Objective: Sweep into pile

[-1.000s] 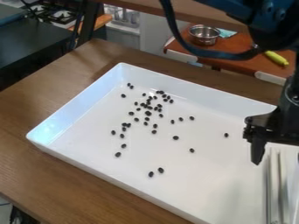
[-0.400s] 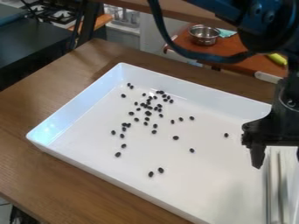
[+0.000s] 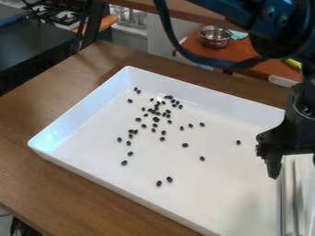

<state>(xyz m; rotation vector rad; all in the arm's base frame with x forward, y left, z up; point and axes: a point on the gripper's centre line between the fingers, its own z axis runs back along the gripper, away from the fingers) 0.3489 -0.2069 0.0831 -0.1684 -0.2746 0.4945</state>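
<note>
At the right edge of the view my black gripper (image 3: 294, 167) hangs over the right part of the white tray (image 3: 77, 167), its fingers spread apart. Many small black beans lie loose on the tray floor. Their densest cluster (image 3: 156, 111) is toward the back left, with others scattered around it. Two beans (image 3: 164, 181) lie near the front wall, and a single bean (image 3: 239, 142) is just left of the gripper. A long pale object with straight metallic edges (image 3: 288, 203) lies at the tray's right side, below the gripper; its far end is hidden.
The tray stands on a brown wooden table (image 3: 73, 198), with raised walls all round the visible sides. Behind it, a metal bowl (image 3: 215, 37) and a yellow-green object (image 3: 293, 63) rest on a red-brown surface. A dark cable loops from the arm above the tray's back.
The arm's upper part has shifted left, and my gripper sits slightly lower than at first. The beans and the tray have stayed where they were.
</note>
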